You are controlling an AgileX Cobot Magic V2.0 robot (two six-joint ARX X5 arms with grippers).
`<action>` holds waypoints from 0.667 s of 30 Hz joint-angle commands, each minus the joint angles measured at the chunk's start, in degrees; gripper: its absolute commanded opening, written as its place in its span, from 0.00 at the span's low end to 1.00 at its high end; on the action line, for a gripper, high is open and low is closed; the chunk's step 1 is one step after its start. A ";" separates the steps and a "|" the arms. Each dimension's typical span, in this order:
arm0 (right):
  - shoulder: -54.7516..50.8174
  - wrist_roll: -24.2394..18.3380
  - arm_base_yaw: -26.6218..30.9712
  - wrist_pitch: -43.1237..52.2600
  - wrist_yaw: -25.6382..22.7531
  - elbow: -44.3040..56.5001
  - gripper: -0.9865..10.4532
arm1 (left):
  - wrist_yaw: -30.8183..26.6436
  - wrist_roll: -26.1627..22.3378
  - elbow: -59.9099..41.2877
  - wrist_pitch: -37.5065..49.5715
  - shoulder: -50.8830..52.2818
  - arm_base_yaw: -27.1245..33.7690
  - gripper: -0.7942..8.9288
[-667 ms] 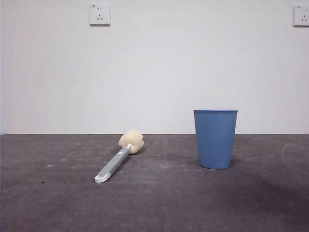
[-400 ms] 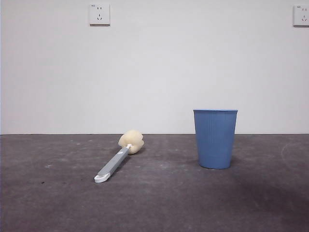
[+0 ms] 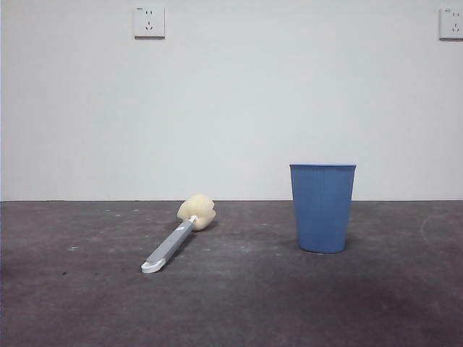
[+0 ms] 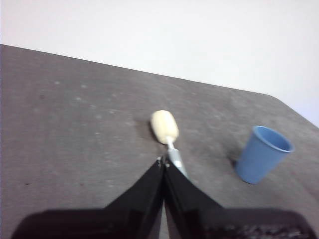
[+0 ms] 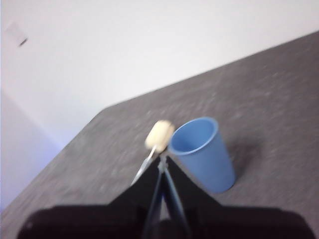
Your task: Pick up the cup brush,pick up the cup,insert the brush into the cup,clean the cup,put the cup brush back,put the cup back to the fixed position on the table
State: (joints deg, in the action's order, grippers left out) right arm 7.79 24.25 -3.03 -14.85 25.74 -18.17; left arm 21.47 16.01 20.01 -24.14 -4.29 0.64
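Note:
The cup brush (image 3: pixel 177 236) lies flat on the table (image 3: pixel 239 303), sponge head toward the wall, white tip toward me. The blue cup (image 3: pixel 323 207) stands upright to its right, apart from it. No arm shows in the front view. In the left wrist view, my left gripper (image 4: pixel 164 164) is shut and empty, held above the table short of the brush (image 4: pixel 167 130), with the cup (image 4: pixel 263 154) off to the side. In the right wrist view, my right gripper (image 5: pixel 162 162) is shut and empty, above the table short of the cup (image 5: pixel 202 152) and brush (image 5: pixel 155 139).
A white wall stands behind the table with two sockets (image 3: pixel 149 21) high up. The table's far edge meets the wall just behind the brush and cup.
The brush and cup have not moved. A shadow on the table at the front right is still there.

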 commanded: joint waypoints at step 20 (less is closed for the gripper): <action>22.56 -31.17 -2.40 -52.46 7.34 -34.99 0.08 | 17.99 -22.49 24.15 -37.62 -16.76 -1.92 0.07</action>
State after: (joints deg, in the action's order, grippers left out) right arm 30.20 -4.03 -5.26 -66.81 33.01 -52.90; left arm 38.81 -4.01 44.03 -60.93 -20.97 -1.02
